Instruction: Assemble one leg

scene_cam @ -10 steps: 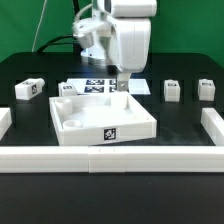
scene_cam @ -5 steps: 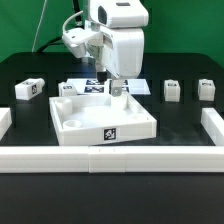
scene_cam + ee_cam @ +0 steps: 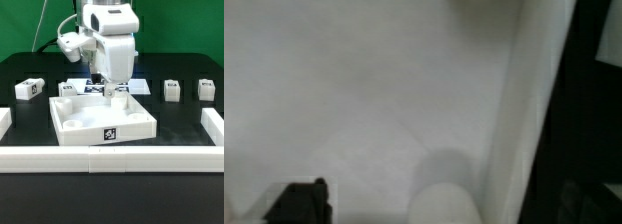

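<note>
The large white tray (image 3: pixel 100 118) lies in the middle of the table. A round socket is at its far right corner. My gripper (image 3: pixel 106 86) hangs just to the exterior view's left of that socket, low over the tray's far edge. In the wrist view one dark finger (image 3: pixel 299 204) shows far to one side over the white tray surface (image 3: pixel 367 90), and a rounded white shape (image 3: pixel 448 206) lies between the jaws' lines; the jaws stand wide apart with nothing held. Legs lie at the left (image 3: pixel 28 89) and at the right (image 3: pixel 172 90), (image 3: pixel 206 89).
The marker board (image 3: pixel 92 86) lies behind the tray, partly hidden by the arm. White walls run along the front (image 3: pixel 110 158), the left (image 3: pixel 5 120) and the right (image 3: pixel 213 124) of the black table. Another small white part (image 3: pixel 66 89) sits at the tray's far left corner.
The arm has shifted toward the exterior view's left and turned at the wrist. The gripper has moved off the round socket at the tray corner.
</note>
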Available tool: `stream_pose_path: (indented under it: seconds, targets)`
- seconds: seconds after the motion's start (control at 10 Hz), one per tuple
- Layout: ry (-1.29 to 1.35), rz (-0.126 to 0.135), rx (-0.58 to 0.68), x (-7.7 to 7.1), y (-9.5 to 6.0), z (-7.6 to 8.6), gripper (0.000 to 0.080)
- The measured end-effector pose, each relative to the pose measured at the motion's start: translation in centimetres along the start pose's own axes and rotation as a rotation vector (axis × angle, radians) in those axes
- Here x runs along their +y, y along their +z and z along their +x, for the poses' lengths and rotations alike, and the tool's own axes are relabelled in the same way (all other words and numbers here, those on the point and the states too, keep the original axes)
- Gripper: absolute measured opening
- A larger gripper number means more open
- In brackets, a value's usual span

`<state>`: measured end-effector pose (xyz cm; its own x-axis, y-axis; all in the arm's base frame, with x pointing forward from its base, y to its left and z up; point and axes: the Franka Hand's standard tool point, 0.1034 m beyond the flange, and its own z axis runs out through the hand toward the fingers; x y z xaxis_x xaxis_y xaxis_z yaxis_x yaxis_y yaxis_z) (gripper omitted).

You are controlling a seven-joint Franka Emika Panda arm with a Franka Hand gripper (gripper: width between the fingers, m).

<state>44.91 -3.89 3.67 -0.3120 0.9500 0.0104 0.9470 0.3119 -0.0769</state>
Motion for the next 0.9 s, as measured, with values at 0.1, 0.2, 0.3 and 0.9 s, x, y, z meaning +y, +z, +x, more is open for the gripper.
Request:
stream_pose_path:
  seconds: [0.1,0.2,0.3,0.9]
  targets:
    - [0.003,0.012,0.009,-0.4,0.8,0.1,0.0650]
    - [0.008,0.029,0.020,-0.9,1.8,0.2,0.0650]
    - [0.011,0.035,0.024,-0.9,2.3,0.2,0.0650]
    - [0.042,0.042,0.027,-1.0,2.6,0.3,0.0287]
